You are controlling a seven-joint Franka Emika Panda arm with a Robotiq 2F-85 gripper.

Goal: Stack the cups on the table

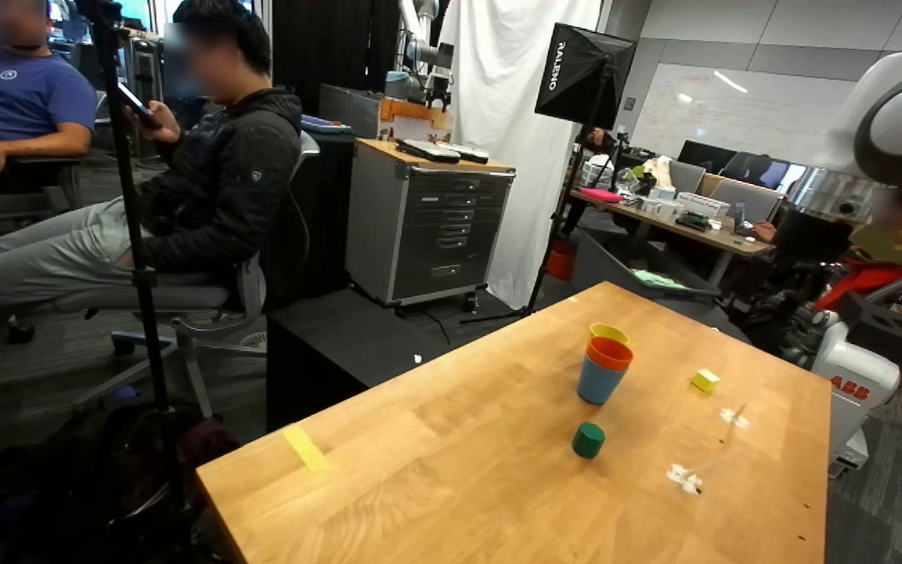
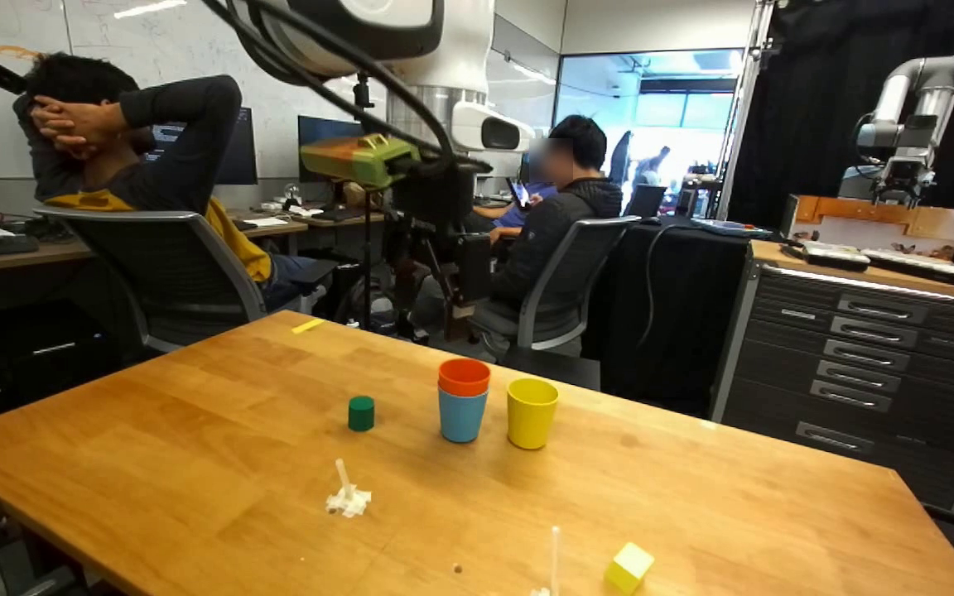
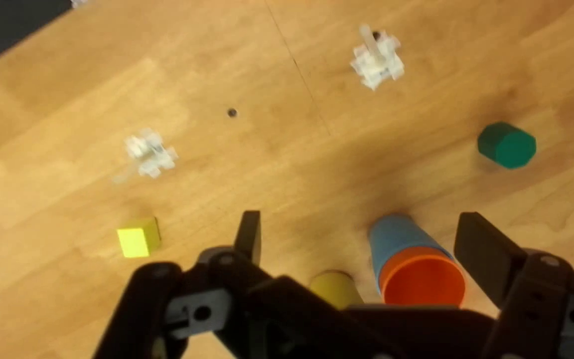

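Over the table (image 2: pixel 195 463), gripper (image 3: pixel 360 224): fingers apart, holding nothing.
Blue cup (image 2: pixel 462 416): upright toward the table's far edge in an exterior view; likely light, easily tipped.
Orange-red cup (image 2: pixel 464 381): nested inside it, rim showing; probably thin, springy plastic.
Yellow cup (image 2: pixel 532 415): just beside, same edge, upright, unstacked; likely light and slick, best pinched gently across opposite walls below the rim.
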